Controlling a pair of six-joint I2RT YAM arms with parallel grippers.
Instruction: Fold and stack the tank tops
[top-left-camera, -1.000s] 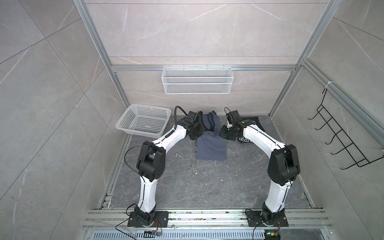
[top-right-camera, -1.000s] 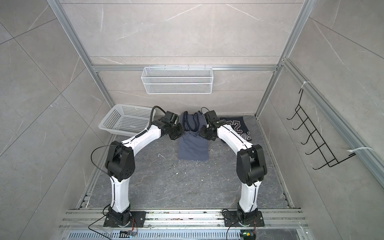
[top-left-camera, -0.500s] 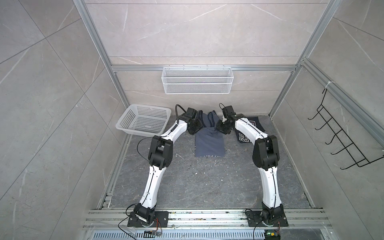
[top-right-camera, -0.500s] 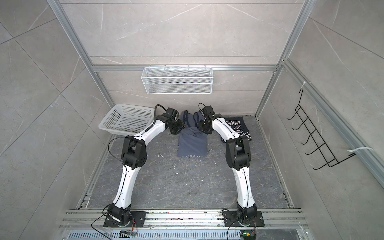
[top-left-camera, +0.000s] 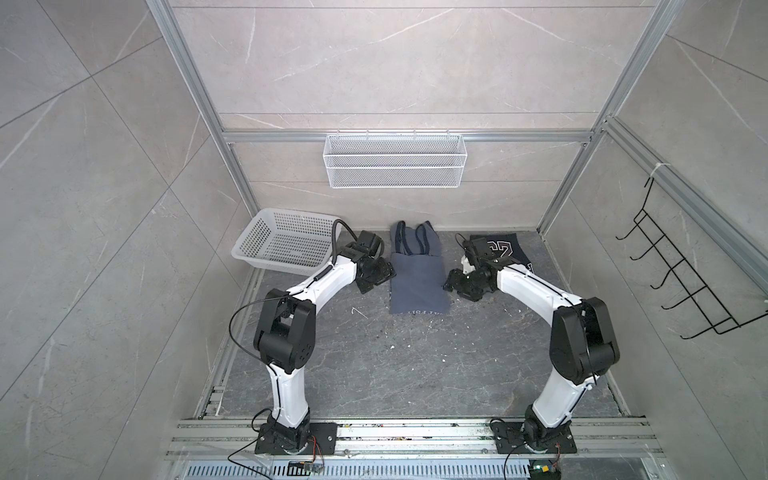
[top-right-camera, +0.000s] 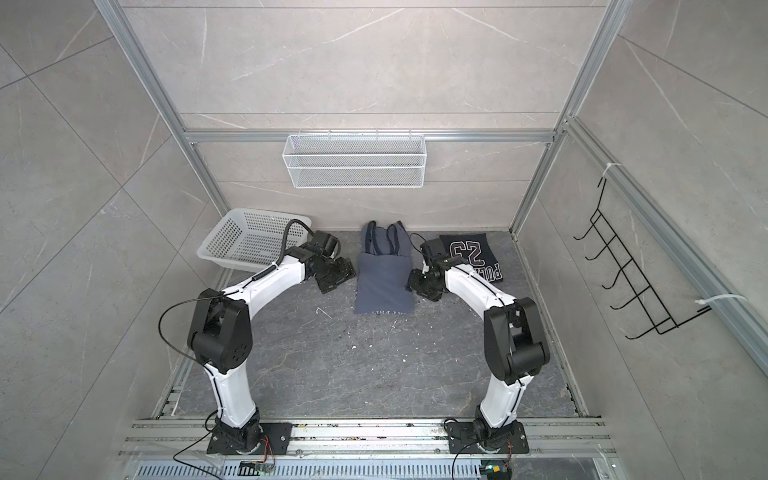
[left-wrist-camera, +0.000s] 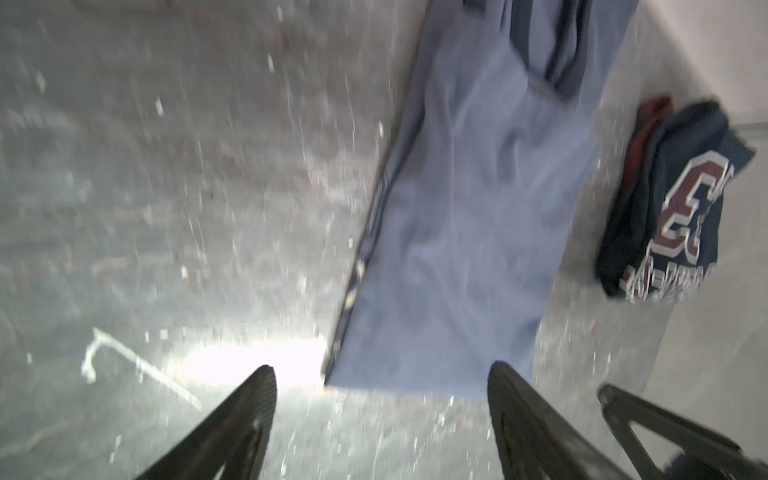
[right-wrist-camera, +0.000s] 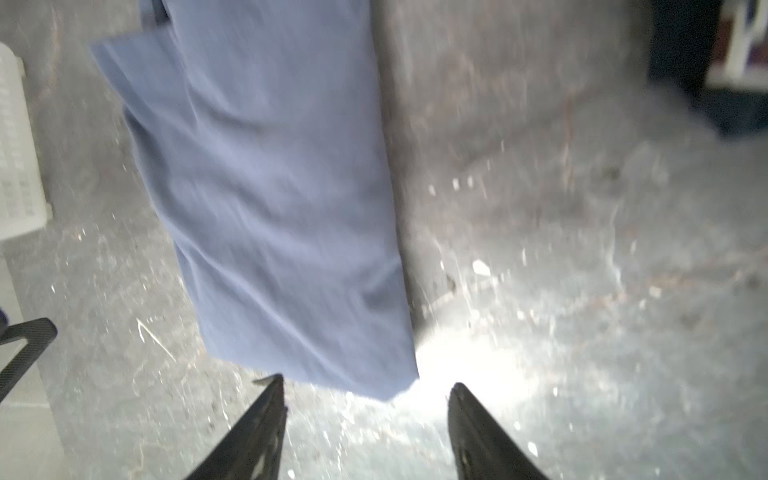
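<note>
Clearly, both arms reached toward the far middle of the grey worktop (top-left-camera: 415, 365), one on each side of the blue-grey tank top (top-left-camera: 417, 286). This top lay flat there, folded into a narrow long shape. Its straps pointed to the far wall, and a thin line of white print showed at its near edge.

The left gripper (left-wrist-camera: 381, 369) stood just beside the left edge of the top. Its jaws were wide apart and held nothing. One tip overlapped the cloth edge in the left wrist view, but whether it touched the cloth I could not tell.

The right gripper (right-wrist-camera: 366, 382) stood just beside the right edge. Its jaws were also apart, a little less wide, and nothing was between them.

The navy tank top (top-left-camera: 496, 247) lay folded at the far right, behind the right wrist and apart from the blue-grey one. Its dark-red digits with white outline faced up.

A white basket (top-left-camera: 249, 241) sat at the far left, tilted against the left wall. A wire shelf (top-left-camera: 395, 162) hung on the far wall, and a black hook rack (top-left-camera: 681, 282) hung on the right wall.
</note>
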